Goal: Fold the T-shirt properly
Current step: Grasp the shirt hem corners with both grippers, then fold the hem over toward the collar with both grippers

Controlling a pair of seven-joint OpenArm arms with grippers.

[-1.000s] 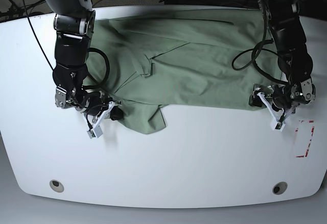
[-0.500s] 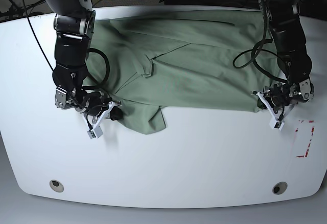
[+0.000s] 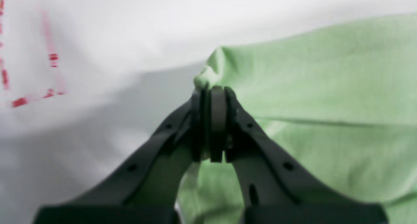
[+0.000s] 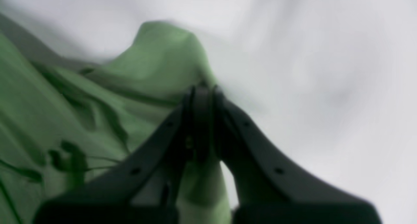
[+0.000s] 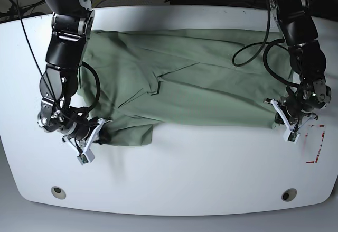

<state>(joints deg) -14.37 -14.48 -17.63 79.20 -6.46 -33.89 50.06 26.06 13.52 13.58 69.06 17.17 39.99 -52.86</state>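
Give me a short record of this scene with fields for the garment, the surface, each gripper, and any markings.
garment: T-shirt, pale green, spread flat
surface: white table
left gripper: shut on the shirt's near corner
right gripper: shut on the shirt's other near corner
markings: red dashed outline on the table beside the left gripper

Robotics lab: white rounded surface [image 5: 174, 174] with red tape marks [image 5: 317, 145], loose black cables [image 5: 253, 57], two mounted arms.

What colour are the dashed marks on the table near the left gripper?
Red. The dashed marks show best in the left wrist view.
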